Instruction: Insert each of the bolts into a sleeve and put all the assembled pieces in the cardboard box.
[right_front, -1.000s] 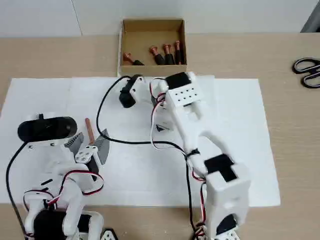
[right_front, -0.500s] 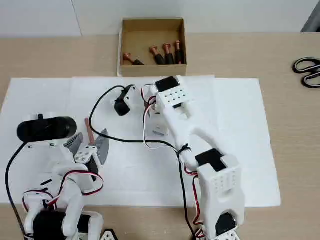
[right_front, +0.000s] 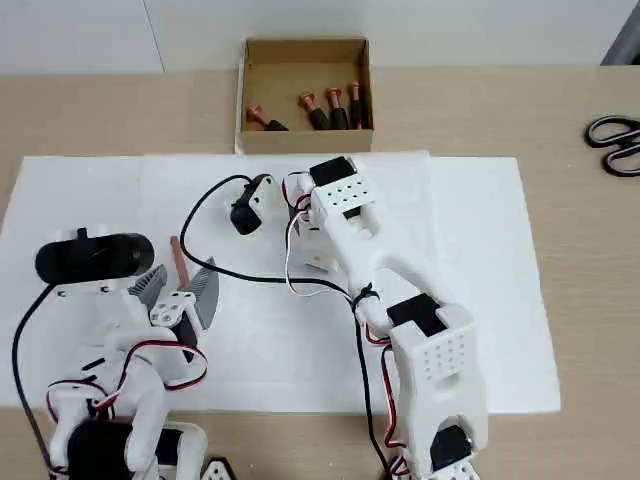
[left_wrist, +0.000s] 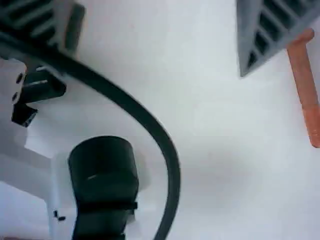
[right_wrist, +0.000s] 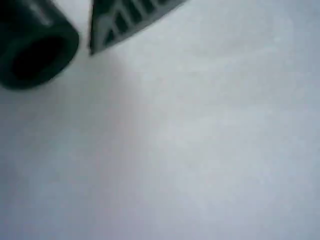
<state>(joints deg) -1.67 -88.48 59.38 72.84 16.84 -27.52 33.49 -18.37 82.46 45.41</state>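
A copper bolt (right_front: 177, 258) lies on the white sheet just ahead of my left gripper (right_front: 180, 288), which is open with its grey fingers (right_front: 206, 290) spread on either side of the bolt's near end. The left wrist view has the bolt (left_wrist: 306, 100) beside one finger (left_wrist: 270, 35). My right gripper (right_front: 300, 205) hangs low over the sheet, below the cardboard box (right_front: 242, 100). It is open, with one ribbed finger (right_wrist: 130, 17) next to a black sleeve (right_wrist: 35, 55) lying on its side. Several assembled pieces (right_front: 330, 108) lie in the box.
The right arm's black wrist camera (right_front: 246, 210) and its cable (right_front: 205, 262) lie between the two grippers, and the left wrist view has the camera (left_wrist: 102, 172) close by. Scissors (right_front: 615, 140) rest at the table's far right. The white sheet (right_front: 480, 260) covers the work area.
The right arm has drawn back from the box edge towards the sheet's middle, its wrist camera swinging down and left. The left arm and the bolt have not moved.
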